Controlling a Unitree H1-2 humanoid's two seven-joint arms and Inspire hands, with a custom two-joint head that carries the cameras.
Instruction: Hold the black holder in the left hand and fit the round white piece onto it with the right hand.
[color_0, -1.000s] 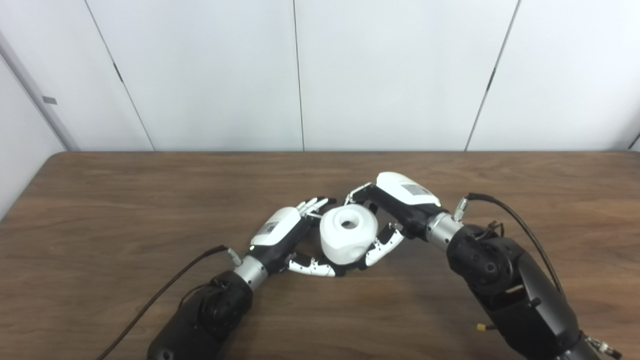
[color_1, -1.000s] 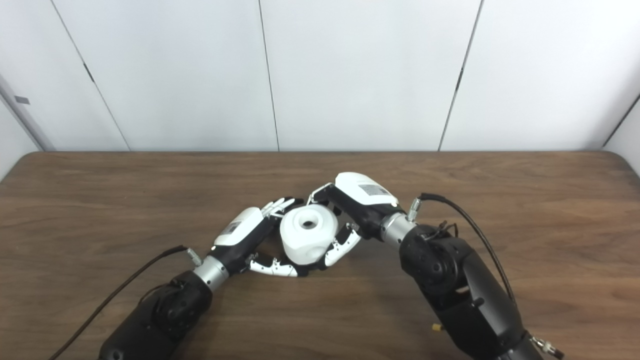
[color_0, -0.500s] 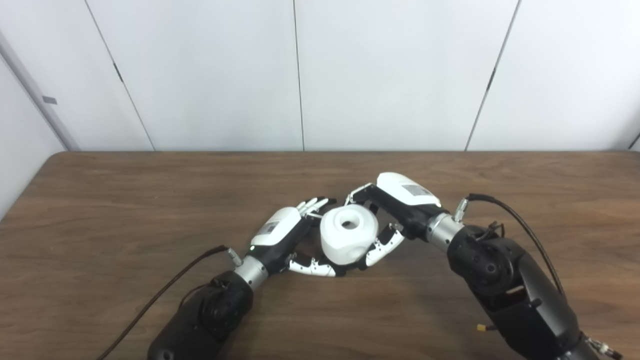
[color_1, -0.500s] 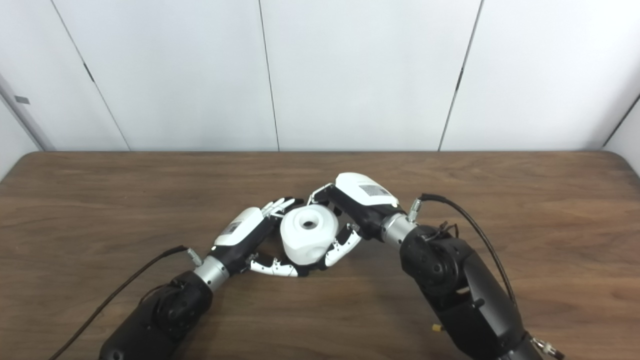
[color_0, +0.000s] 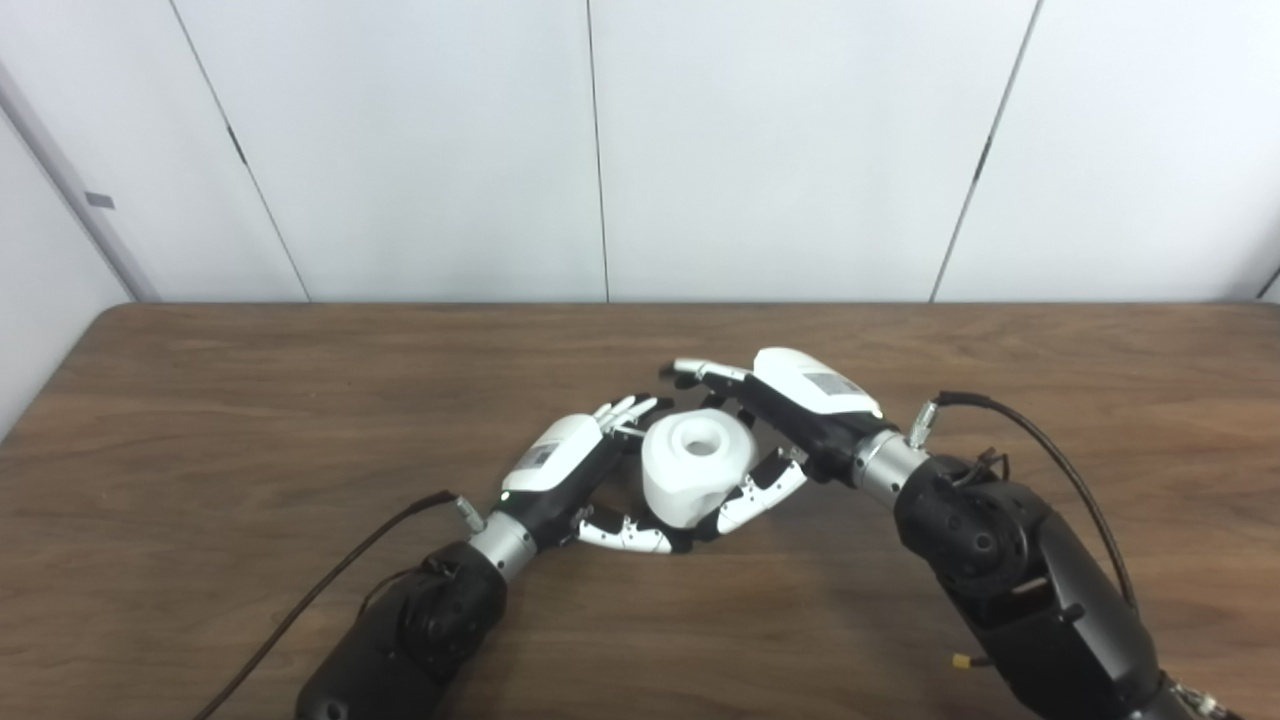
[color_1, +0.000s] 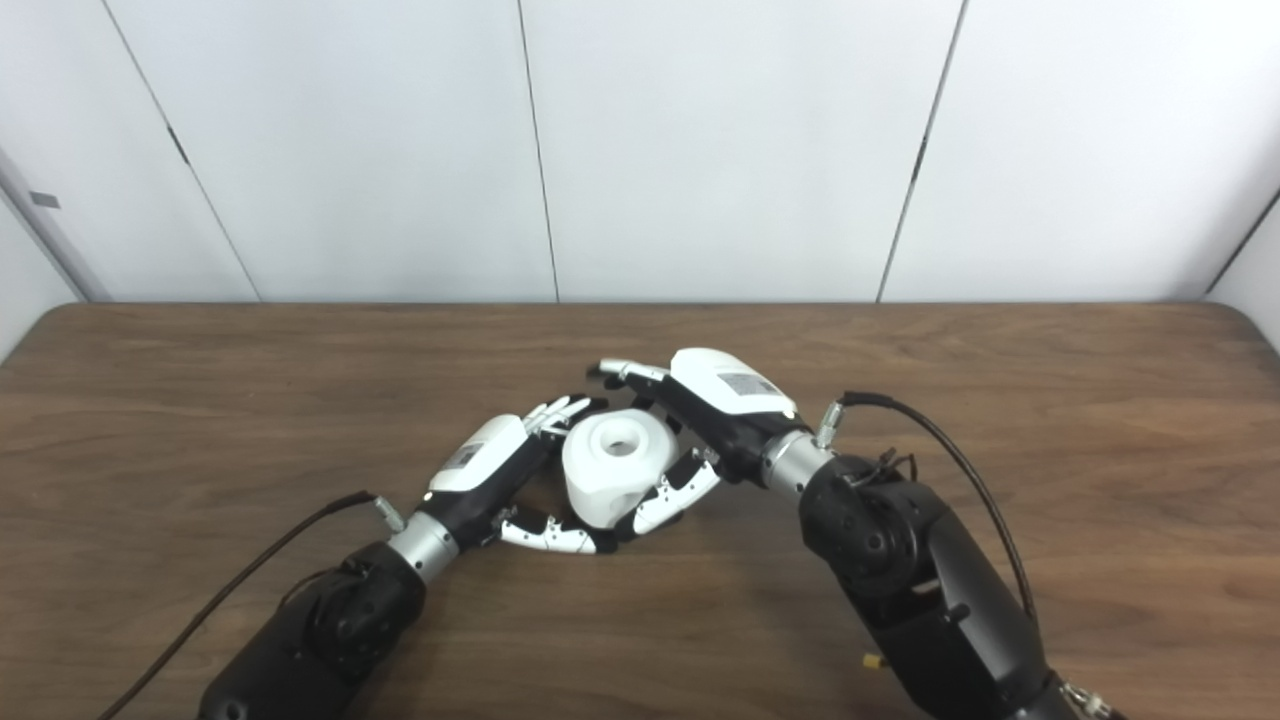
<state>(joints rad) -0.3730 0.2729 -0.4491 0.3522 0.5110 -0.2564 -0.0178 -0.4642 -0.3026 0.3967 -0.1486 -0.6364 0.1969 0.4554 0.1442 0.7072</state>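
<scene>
The round white piece (color_0: 695, 465), with a hole in its top, sits in the middle of the table between my two hands. My left hand (color_0: 565, 465) is curled around its left side and base, fingers behind and thumb (color_0: 625, 535) under the front. The black holder is almost wholly hidden under the piece, inside that hand. My right hand (color_0: 795, 405) is at the piece's right side. Its fingers (color_0: 700, 371) are stretched out straight above and behind the piece, off its top. Its thumb (color_0: 755, 488) lies along the lower right side.
The brown wooden table (color_0: 250, 400) runs to a white panelled wall behind. A black cable (color_0: 330, 585) trails from my left wrist and another (color_0: 1040, 450) loops from my right wrist.
My right hand's fingers have lifted off the top of the white piece and straightened out. The piece sits at about the same height. The left hand has not moved.
</scene>
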